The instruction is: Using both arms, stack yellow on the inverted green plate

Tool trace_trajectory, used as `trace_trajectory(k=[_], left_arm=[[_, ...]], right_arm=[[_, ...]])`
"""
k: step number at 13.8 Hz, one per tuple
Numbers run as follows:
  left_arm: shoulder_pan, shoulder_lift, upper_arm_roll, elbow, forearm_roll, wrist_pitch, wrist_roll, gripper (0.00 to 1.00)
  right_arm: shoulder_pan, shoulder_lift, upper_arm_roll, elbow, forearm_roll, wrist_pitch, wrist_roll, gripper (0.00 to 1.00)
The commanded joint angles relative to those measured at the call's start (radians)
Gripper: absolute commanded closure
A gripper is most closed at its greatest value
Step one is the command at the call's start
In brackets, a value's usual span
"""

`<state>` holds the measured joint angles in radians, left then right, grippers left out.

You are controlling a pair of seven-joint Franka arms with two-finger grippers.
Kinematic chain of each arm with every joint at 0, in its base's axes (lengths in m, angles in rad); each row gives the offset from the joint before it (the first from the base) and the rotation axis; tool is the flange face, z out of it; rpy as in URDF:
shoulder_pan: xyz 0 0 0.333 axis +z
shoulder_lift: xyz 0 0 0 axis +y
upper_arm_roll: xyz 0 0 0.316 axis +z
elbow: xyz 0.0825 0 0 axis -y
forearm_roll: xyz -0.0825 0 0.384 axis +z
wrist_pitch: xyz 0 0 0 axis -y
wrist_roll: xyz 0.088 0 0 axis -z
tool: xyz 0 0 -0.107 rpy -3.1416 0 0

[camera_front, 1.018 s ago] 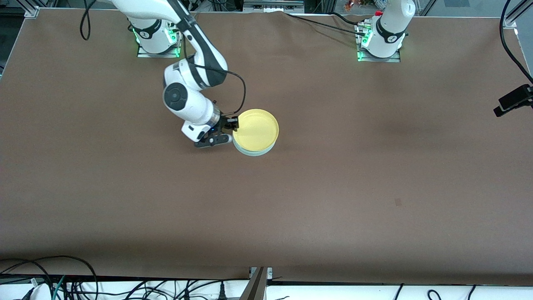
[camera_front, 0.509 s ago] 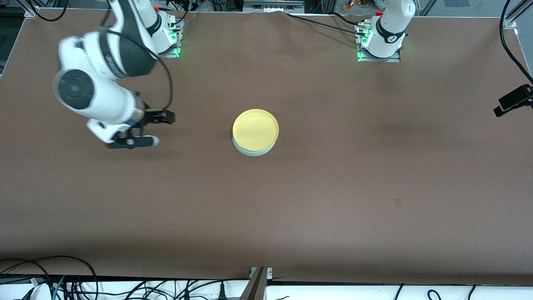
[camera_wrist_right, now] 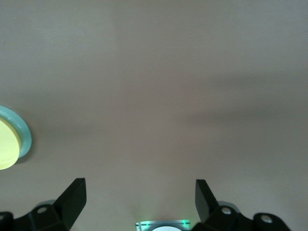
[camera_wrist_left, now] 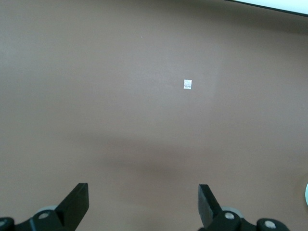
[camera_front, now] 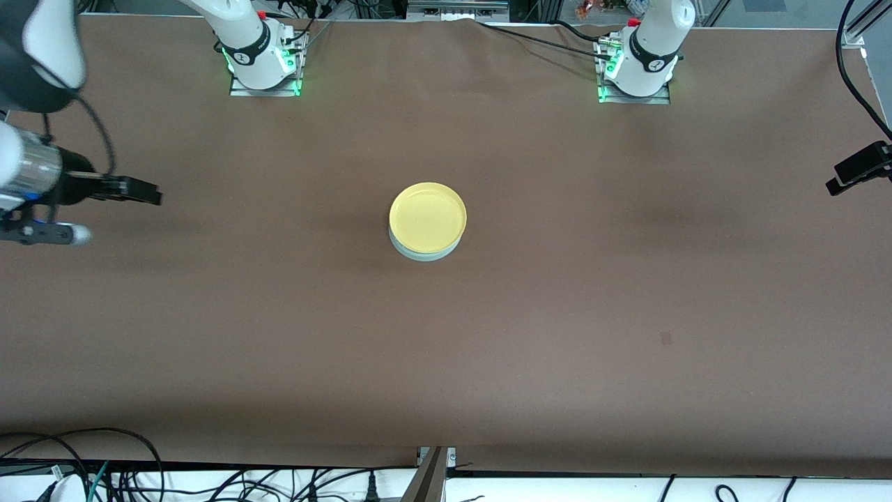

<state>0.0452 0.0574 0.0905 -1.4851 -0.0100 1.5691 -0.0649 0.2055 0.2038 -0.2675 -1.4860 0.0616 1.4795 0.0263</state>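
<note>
You have two plates: one yellow plate stacked on one green plate mid-table. Your right gripper hangs over its table end, jaws apart, empty. Your left gripper likewise stands open, empty.

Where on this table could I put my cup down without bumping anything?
Bare brown table surrounds the yellow plate stacked on the green plate. Only the right arm's end is crowded, where the open right gripper hangs.

No legible text — (none anywhere)
</note>
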Motion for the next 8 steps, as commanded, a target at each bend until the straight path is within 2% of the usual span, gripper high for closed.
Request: trace_trajectory(k=[1,2,4,8], left_arm=[[0.004,0.009,-0.006,0.023,0.015,-0.006,-0.003,0.0],[0.004,0.009,-0.006,0.023,0.015,-0.006,-0.003,0.0],[0.004,0.009,-0.006,0.023,0.015,-0.006,-0.003,0.0],[0.004,0.009,-0.006,0.025,0.015,-0.006,-0.003,0.0]], right_arm=[[-0.13,-0.153,0.129,-0.174,-0.083,0.126,-0.035,0.0],[-0.145,-0.211,0.163,-0.263,-0.112,0.19,-0.046,0.0],[-0.224,-0.268,0.217,-0.297,-0.1,0.193,-0.048,0.0],[-0.238,-0.287,0.192,-0.261,-0.053,0.125,-0.043,0.0]])
